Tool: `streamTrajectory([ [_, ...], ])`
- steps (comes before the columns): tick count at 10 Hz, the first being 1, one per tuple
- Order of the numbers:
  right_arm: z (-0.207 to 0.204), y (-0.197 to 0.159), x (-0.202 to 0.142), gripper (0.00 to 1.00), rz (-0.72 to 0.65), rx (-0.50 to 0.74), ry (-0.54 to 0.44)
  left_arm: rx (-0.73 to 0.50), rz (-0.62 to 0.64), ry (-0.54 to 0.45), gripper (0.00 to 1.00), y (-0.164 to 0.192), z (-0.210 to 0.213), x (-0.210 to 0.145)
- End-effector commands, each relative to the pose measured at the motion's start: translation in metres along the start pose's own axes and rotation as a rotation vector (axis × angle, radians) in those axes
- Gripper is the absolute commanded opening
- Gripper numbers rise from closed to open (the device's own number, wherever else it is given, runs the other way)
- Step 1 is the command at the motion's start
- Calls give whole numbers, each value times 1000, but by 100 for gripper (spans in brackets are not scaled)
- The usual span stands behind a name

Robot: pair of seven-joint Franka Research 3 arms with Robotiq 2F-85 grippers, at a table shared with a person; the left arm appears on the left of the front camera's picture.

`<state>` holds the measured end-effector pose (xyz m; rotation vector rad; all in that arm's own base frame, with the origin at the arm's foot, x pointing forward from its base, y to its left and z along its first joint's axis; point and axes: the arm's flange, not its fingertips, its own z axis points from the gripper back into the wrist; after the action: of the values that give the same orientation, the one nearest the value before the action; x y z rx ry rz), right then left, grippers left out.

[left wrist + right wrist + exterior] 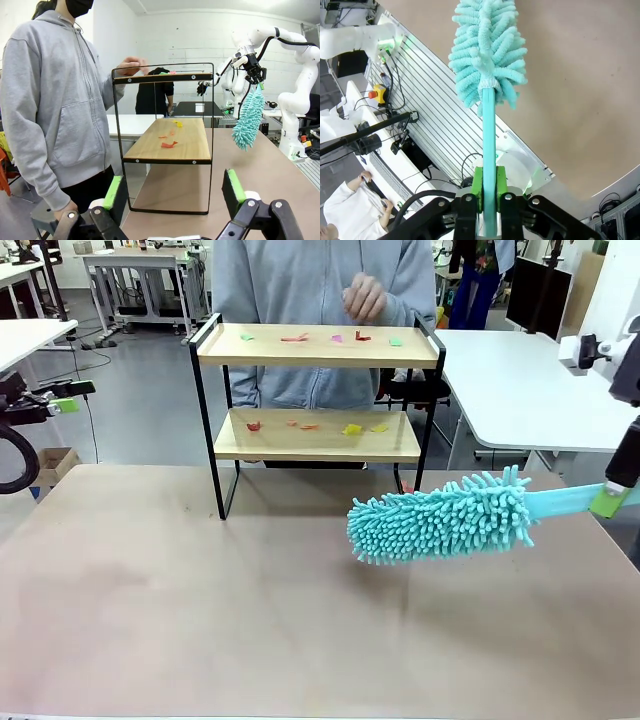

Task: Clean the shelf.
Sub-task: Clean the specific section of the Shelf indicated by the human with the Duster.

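Wrist views show right jaws clamping the duster handle [489,131], left jaws apart facing the shelf [192,146].

I read no legible text, label, brand, number or sign in any view; any print on far-off gear too small and blurred for me to make out.

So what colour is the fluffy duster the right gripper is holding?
The duster is turquoise, head and handle alike; clearest in the right wrist view.
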<state>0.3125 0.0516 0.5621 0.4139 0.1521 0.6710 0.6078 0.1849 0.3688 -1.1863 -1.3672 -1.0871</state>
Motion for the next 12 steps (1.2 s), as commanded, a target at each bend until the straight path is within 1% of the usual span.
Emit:
streamTrajectory([
  [1,4,2,2,13,-15,6,-13,-5,-6,4,100,-2,-1,3],
  [12,4,2,2,13,-15,6,-13,-5,-6,4,100,-2,-1,3],
])
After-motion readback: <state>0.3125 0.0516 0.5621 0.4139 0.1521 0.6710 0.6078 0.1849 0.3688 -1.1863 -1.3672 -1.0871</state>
